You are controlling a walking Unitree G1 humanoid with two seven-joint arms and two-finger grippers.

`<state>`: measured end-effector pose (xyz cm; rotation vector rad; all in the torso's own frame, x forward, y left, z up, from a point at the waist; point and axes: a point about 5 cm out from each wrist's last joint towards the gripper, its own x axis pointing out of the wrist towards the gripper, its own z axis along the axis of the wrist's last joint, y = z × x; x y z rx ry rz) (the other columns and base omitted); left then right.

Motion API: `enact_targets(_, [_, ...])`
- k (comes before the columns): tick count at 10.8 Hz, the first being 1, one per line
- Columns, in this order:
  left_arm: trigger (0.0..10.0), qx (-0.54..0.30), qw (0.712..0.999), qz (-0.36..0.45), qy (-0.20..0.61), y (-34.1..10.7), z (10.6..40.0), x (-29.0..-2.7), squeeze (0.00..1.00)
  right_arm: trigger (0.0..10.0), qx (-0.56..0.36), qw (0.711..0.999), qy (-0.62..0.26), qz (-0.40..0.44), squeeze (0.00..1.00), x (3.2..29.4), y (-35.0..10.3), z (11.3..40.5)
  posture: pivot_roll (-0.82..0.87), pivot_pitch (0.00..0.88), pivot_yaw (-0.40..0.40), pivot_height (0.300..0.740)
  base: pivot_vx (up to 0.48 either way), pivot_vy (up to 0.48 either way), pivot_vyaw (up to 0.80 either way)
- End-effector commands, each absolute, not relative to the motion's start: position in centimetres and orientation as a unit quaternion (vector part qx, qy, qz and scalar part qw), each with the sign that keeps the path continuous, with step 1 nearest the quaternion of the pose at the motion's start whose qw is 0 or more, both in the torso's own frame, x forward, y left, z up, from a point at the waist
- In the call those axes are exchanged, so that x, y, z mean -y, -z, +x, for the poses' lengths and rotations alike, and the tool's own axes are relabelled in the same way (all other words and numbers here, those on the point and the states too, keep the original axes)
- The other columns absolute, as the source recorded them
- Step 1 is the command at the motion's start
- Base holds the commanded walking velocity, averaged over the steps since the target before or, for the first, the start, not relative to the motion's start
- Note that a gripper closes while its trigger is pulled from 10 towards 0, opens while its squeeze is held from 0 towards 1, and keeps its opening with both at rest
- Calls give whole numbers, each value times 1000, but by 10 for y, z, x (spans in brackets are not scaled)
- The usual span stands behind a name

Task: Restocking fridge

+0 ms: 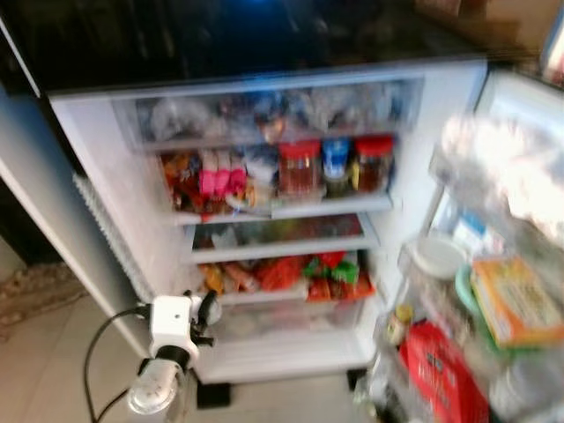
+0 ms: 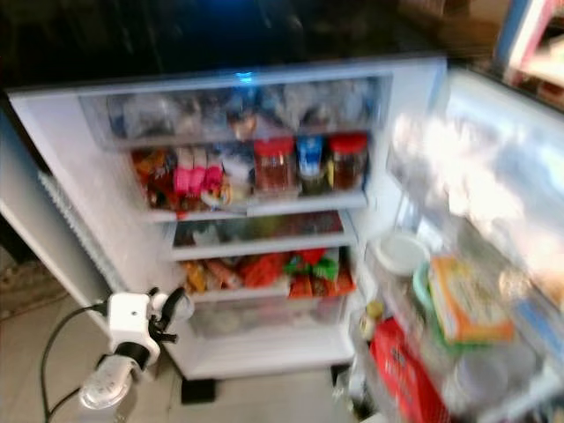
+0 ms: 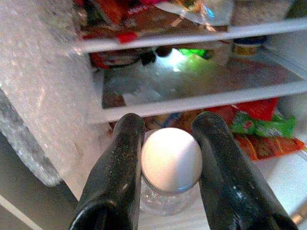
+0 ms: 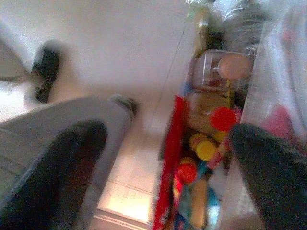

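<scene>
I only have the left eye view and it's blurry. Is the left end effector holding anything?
Observer: Yes. The left wrist view shows the left end effector with its fingers against both sides of a white-capped clear jar.
Operator: What's ahead of it?
Observer: The glass middle shelf, mostly bare at the front.
Operator: And the right end effector?
Observer: The right end effector is open, fingers wide apart, with a red-lidded jar beyond it.
</scene>
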<state>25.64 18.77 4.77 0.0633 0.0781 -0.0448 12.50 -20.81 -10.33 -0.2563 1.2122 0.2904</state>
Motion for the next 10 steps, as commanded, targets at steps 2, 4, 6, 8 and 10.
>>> enact_targets(2, [10000,-49,998,35,13,-45,255,-196,0,10000,-555,812,-137,-119,0,204,101,133,-28,0,-1,740,307,0,0])
enact_targets(4, [10000,-49,998,36,14,-46,256,-196,0,10000,-555,812,-139,-119,0,204,101,133,-27,0,-1,740,307,0,0])
enact_targets(6, [10000,-51,998,35,19,-45,257,-196,0,10000,-555,812,-139,-117,0,204,101,134,-28,0,1,740,307,0,0])
enact_targets(8, [10000,-55,998,33,25,-44,258,-195,0,10000,-553,814,-138,-112,0,203,101,134,-23,0,0,740,289,0,0])
enact_targets(10, [10000,-57,997,31,33,-44,257,-193,0,10000,-552,815,-138,-109,0,203,101,134,-22,0,0,740,129,0,0])
